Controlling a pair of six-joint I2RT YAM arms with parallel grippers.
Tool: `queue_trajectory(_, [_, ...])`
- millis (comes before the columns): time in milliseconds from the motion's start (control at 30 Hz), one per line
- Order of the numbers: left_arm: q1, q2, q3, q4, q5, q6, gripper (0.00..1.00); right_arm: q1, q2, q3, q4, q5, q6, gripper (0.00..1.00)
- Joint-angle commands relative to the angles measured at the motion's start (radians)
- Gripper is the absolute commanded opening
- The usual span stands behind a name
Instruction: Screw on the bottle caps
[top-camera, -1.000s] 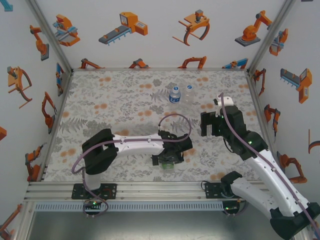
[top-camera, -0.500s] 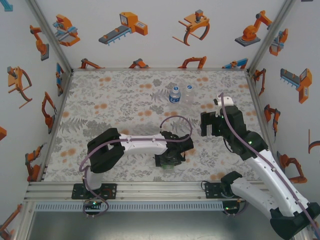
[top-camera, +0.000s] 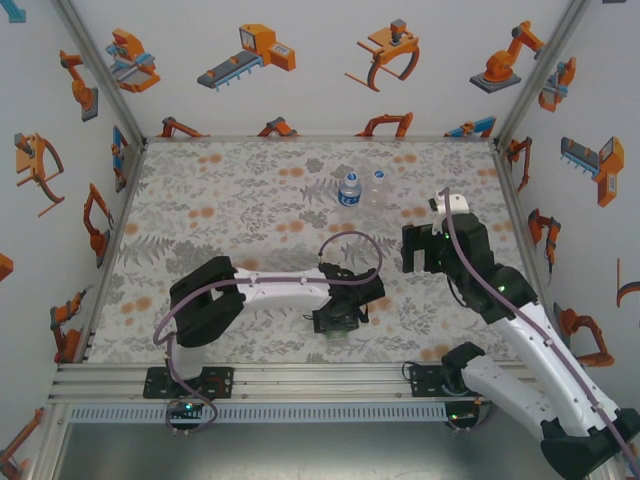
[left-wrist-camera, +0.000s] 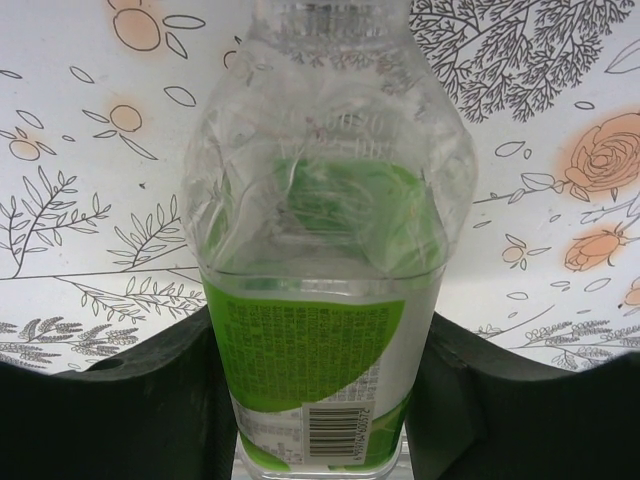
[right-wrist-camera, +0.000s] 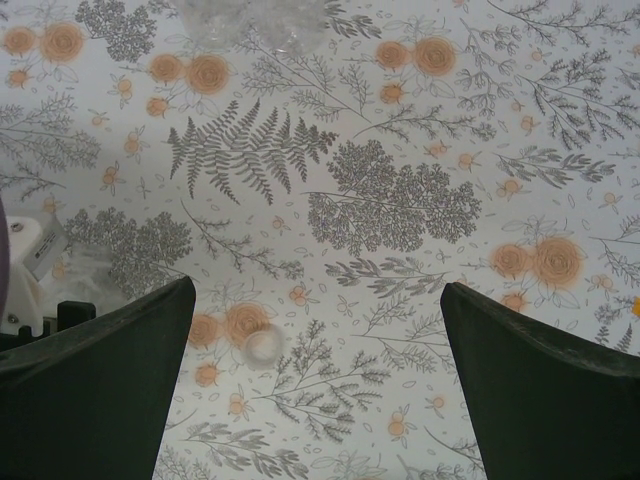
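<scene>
We have our left gripper squeezed tight around the green bottle by the middle of the near edge of the table, so we think our right gripper, spread wide and holding nothing, must next pick up a white cap and twist it on.

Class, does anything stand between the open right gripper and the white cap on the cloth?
Nothing visible does: the cap lies alone on the patterned cloth, with open space between it and the right gripper.
</scene>
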Motion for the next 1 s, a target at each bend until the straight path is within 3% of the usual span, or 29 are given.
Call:
queue_trajectory(0, [0.008,-0.067,-0.057,0.047,-0.037,0.036,0.14,-0.005,-0.020,-0.019,0.051,-0.016,-0.007,0.99])
queue_trajectory(33, [0.009,-0.088,-0.066,0.046,-0.050,0.048,0.07,-0.005,-0.017,-0.015,0.048,-0.025,0.001,0.99])
queue_trajectory(100, [0.013,-0.125,-0.067,0.034,-0.072,0.100,0.01,-0.005,-0.008,-0.008,0.027,-0.048,0.019,0.99])
queue_trajectory(267, [0.039,-0.186,-0.014,-0.006,-0.108,0.306,0.00,-0.005,0.056,0.010,-0.068,-0.106,0.078,0.99])
queue_trajectory(533, [0.098,-0.370,-0.030,0.135,0.009,0.822,0.00,-0.004,0.149,0.002,-0.158,-0.183,0.164,0.93])
queue_trajectory(767, [0.215,-0.613,-0.129,0.280,0.254,1.132,0.00,0.009,0.214,-0.029,-0.178,-0.240,0.210,0.88])
queue_trajectory(967, [0.396,-0.815,-0.228,0.332,0.463,1.245,0.00,0.060,0.261,-0.082,-0.167,-0.216,0.257,0.86])
